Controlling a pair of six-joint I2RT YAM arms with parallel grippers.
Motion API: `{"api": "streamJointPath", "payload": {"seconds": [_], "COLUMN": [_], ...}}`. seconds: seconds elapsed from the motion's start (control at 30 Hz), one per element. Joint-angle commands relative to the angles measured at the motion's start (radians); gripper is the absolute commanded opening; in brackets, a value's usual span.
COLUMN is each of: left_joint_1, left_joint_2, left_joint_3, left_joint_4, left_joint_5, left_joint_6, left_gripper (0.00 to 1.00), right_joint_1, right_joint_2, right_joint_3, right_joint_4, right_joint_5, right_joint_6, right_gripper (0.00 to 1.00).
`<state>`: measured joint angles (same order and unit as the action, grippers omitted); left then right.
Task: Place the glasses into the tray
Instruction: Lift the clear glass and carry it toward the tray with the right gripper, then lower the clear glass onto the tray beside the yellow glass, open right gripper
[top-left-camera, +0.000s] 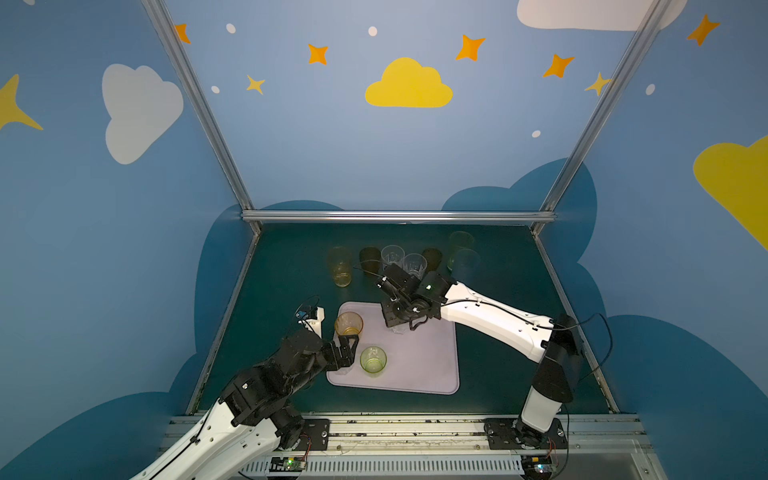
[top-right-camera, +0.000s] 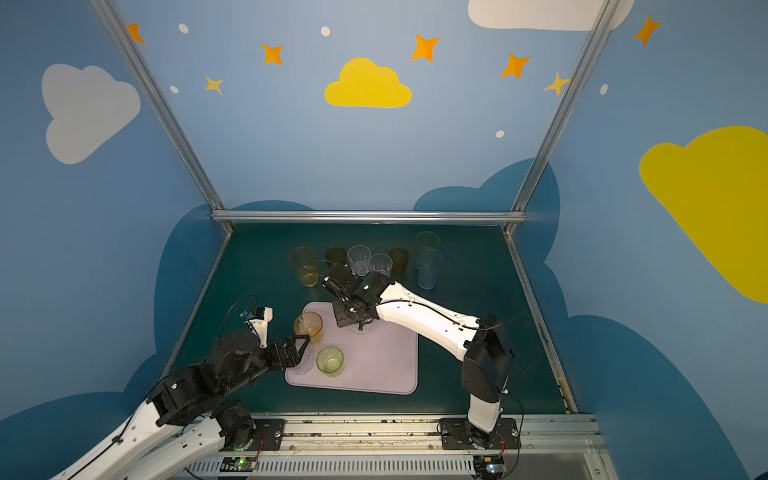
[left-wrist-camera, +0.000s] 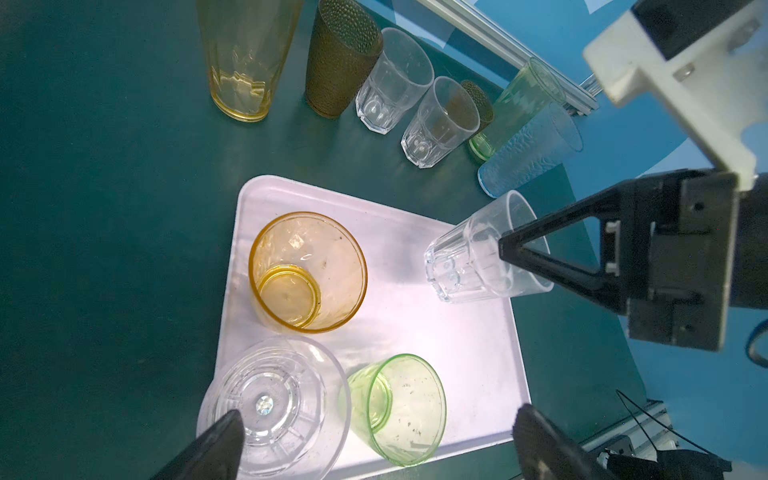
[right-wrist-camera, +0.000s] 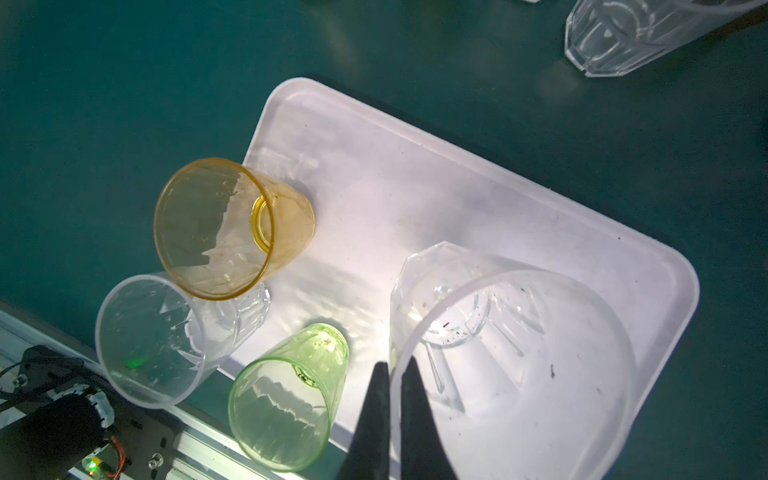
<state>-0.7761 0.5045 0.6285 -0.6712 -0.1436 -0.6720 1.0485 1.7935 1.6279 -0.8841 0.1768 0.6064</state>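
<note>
1. Right jaws: pressed together on the rim wall of the held clear glass (right-wrist-camera: 511, 353), one finger inside the mouth and one outside. Glass upright over the far-middle part of the tray (top-left-camera: 424, 365). Cannot tell whether its base touches the tray floor.
2. Left jaws: spread wide and gripping nothing, at the tray's near-left corner over the second clear glass (left-wrist-camera: 270, 407).
3. Also upright on the tray: orange glass (top-left-camera: 349, 324) at the far left, short green glass (top-left-camera: 373, 360) near the front, just right of the second clear glass.
4. Outstanding: far row of seven glasses (top-left-camera: 414, 264) on the surface (top-left-camera: 519, 353), well apart from the tray.
5. Step in hand, as judged: setting the held clear glass down on the tray.
6. Next move calls for: base seated flat, then right jaws opened and lifted straight up, so the inner finger does not drag the rim and tip the glass.
7. Right arm (top-left-camera: 498, 320): stretched from the near-right base toward far left, wrist bent down over the tray.
8. Left arm (top-left-camera: 266, 386): low, reaching from the near-left base to the tray's left edge.
</note>
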Motion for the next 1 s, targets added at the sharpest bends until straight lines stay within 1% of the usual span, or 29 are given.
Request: {"api": "streamJointPath", "payload": {"seconds": [0.0,0.23,0.57,0.97], "left_joint_1": [0.001,0.003,0.003,0.003], "left_joint_2": [0.001,-0.001,-0.004,0.006], "left_joint_3": [0.000,0.003,-0.001,-0.001], "left_joint_4": [-0.002,-0.002,0.008,0.027], "left_joint_5": [0.001,0.014,0.016,0.015], "left_joint_6": [-0.009,-0.011,-0.011,-0.001], "left_gripper": [1.00,1.00,1.00,1.00], "right_joint_1": [0.017,0.029,0.040,0.067], "right_joint_2": [0.024,0.096,0.187,0.249], "right_joint_3": [0.019,0.048,0.110,0.162], "right_joint_4": [0.022,0.037,0.069,0.034], "right_joint_5": [-0.002,-0.018,-0.074,-0.099], "right_joint_6": [0.015,0.025,0.026,0.029], "right_gripper": [0.00,0.00,0.00,0.00]}}
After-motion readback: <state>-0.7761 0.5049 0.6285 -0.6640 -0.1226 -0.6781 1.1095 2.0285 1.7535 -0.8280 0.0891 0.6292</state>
